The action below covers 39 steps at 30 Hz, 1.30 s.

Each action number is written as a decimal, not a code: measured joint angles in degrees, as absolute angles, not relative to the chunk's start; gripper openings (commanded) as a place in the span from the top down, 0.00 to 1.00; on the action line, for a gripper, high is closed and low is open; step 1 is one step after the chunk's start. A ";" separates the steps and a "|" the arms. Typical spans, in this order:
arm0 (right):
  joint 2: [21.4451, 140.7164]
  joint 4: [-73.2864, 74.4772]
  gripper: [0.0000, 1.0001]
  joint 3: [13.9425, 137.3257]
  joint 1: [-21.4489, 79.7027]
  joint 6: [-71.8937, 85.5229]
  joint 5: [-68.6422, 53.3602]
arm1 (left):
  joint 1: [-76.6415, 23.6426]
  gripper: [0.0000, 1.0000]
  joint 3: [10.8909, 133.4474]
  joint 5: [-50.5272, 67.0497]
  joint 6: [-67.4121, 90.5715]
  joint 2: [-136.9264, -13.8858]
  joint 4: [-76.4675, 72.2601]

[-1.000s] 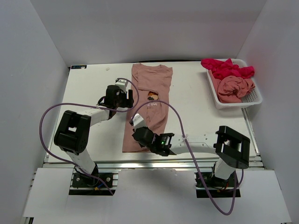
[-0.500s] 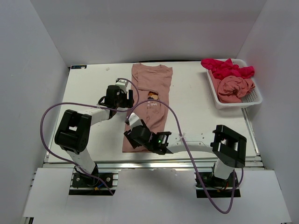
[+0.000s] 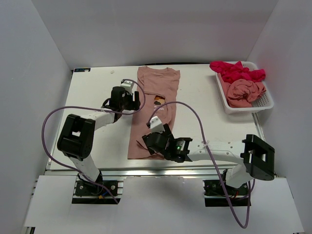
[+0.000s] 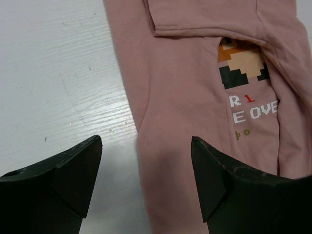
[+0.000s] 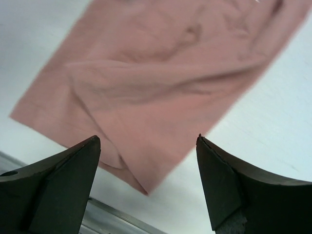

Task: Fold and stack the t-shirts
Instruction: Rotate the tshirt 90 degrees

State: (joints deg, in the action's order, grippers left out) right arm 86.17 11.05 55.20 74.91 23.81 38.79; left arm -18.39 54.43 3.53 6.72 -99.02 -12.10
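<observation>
The pink t-shirt (image 4: 180, 126) has a small blocky print (image 4: 242, 63) on its chest, and under it white letters (image 4: 253, 111) read "R", then a red "1", then "E OVE" on the next line, with the rest hidden under a fold of cloth.

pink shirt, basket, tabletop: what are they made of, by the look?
Pink shirt: soft knit, likely cotton jersey, matte; it creases and has stitched hems. Basket: probably white moulded plastic, perforated walls. Tabletop: white painted board, maybe wood; faint grain streaks show.
</observation>
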 measured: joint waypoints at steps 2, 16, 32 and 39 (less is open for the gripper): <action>85.41 14.63 0.17 54.87 74.89 26.55 41.34 | -18.39 0.17 55.40 3.75 6.79 -99.31 -12.01; 89.95 20.40 0.21 50.37 74.85 34.37 42.04 | -18.39 0.17 58.43 8.60 6.37 -101.45 -4.40; 83.55 21.32 0.23 47.90 78.94 40.07 39.18 | -18.39 0.17 58.87 9.02 4.51 -97.10 2.81; 88.27 22.68 0.23 48.23 83.22 43.66 39.72 | -18.39 0.17 57.80 8.56 5.80 -99.11 1.23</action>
